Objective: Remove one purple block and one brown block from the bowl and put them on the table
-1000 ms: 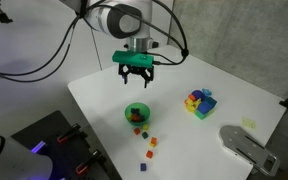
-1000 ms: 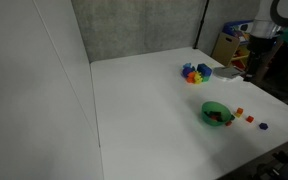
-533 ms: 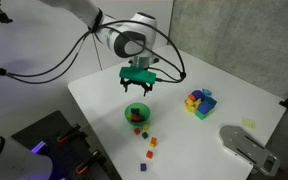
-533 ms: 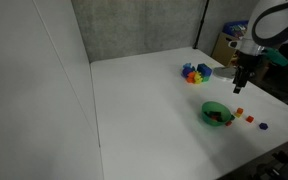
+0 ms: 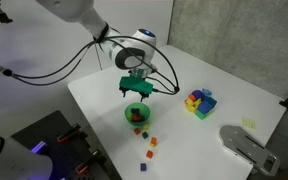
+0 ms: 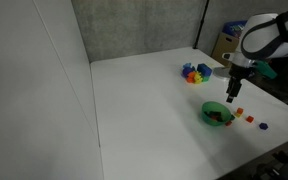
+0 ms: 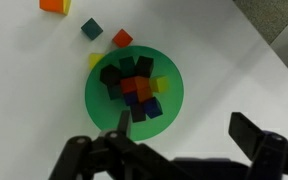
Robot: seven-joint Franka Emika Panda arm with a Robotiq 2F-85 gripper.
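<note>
In an exterior view, the tool [image 5: 136,93] hung just over the green bowl [image 5: 137,116]. Its 2 fingers were spread wide and nothing was between them. The bowl sat on the white table [image 5: 224,75], near one edge. Several small loose blocks [image 5: 152,142] lay on the table close to the bowl. A heap of bright blocks stood well apart from the bowl.

In an exterior view, the tool [image 6: 233,96] was close above the bowl [image 6: 217,114]. It was too small here to tell how wide it was. The loose blocks [image 6: 250,119] lay beside the bowl, and the heap of bright blocks was farther back on the table [image 6: 144,100].

In the wrist view, the tool [image 7: 181,120] was wide open, with 1 finger over the bowl and the other over the bare table [image 7: 34,90]. The bowl [image 7: 166,65] held a pile of blocks [image 7: 134,88]: dark, red, orange, yellow and blue ones. I could not tell which were purple or brown. Outside, a yellow block [image 7: 94,60] touched the rim. A red block [image 7: 122,38], a dark block [image 7: 91,30] and an orange block [image 7: 54,5] lay past it.
</note>
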